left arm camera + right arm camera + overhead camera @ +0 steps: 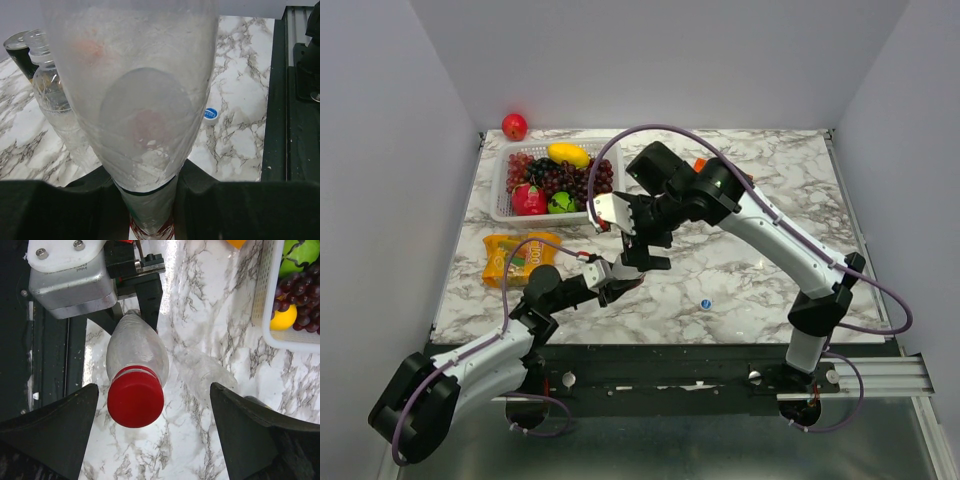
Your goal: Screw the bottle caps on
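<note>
Left pincer [147, 202] clamps the bottle [136, 347] steady over the near counter [770, 200]. Right pincer [154, 407] is open around its red cap [135, 401], I think to twist it. Blue cap [706, 303] lies right.

This is a robotics lab cell: plain white panels [380, 150] wall in a marble-patterned surface [790, 160] on three sides. The left arm [485, 360] and right arm [785, 240], trailing purple cables [650, 127], are bolted to a metal rail [890, 375] at its near edge.
</note>
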`<state>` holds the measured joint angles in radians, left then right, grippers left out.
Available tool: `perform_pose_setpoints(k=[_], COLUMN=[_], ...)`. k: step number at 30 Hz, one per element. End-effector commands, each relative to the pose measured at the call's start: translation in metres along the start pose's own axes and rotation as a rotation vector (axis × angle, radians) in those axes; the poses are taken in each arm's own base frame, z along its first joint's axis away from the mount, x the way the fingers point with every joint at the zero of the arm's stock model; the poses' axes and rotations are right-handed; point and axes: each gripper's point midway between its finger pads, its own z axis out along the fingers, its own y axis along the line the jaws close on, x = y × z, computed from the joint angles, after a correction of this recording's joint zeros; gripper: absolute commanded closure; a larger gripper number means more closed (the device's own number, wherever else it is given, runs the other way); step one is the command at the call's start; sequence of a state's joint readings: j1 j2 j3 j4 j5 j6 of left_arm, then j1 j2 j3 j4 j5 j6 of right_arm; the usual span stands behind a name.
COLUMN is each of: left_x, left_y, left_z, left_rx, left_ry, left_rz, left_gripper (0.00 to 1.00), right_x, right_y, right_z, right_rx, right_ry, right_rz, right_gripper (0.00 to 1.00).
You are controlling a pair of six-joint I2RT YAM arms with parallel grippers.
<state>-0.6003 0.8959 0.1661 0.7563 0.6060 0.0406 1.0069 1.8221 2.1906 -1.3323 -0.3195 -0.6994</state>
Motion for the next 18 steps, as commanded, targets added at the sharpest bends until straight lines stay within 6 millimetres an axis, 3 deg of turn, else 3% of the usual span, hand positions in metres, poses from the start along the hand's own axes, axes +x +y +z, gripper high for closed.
perform_pose_setpoints(k=[1,11,18], left_x=[-0.007,-0.001,-0.001], left_y=[0.0,-0.01,-0.016], left_z=[0.004,0.006,0.005], left_rx=[0.008,0.078,0.143], left_ry=[-0.011,0.036,0.077], left_rz=[-0.011,-0.016,0.027], left_gripper=[1.0,1.0,1.0], right_x=[0.001,-0.012,-0.013], right_y=[0.012,0.023,0.029], right_z=[-0.016,-0.062,-0.056], right_rx=[0.002,0.041,-0.007], right_ry=[-0.012,-0.107,-0.15], right_rz=[-0.002,0.049,0.056], right_gripper=[0.0,0.0,0.06])
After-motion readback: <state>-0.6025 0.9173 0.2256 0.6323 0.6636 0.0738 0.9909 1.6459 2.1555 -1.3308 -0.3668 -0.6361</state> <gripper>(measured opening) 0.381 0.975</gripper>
